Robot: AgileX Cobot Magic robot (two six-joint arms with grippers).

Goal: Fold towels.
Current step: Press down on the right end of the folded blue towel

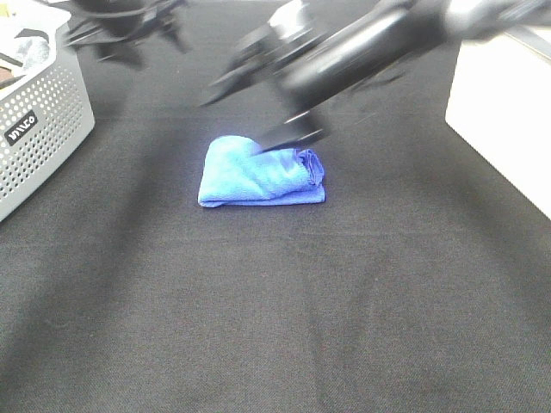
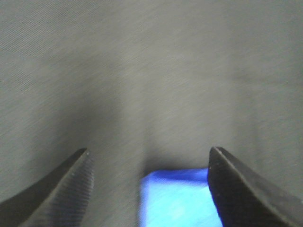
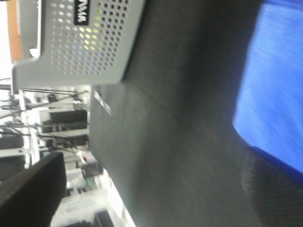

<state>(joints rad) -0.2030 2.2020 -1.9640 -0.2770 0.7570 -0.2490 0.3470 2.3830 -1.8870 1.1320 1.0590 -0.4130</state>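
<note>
Place: a robotics lab or test room, as far as I can see.
Worktop: plain black cloth (image 1: 275, 301) covers my table, and the grey perforated basket (image 1: 47, 116) stands on it.
Beyond the basket: past the table edge are racks (image 3: 52, 120) with cables and equipment, blurred.
Opposite the basket: a plain white box (image 1: 504, 95).

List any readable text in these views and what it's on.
"...CO": white letters on a black label on the grey basket; the leading letters are too blurred to read.
Right wrist view: the same label is cut off and blurred, so unreadable.
Blue towel: no text visible.
</note>
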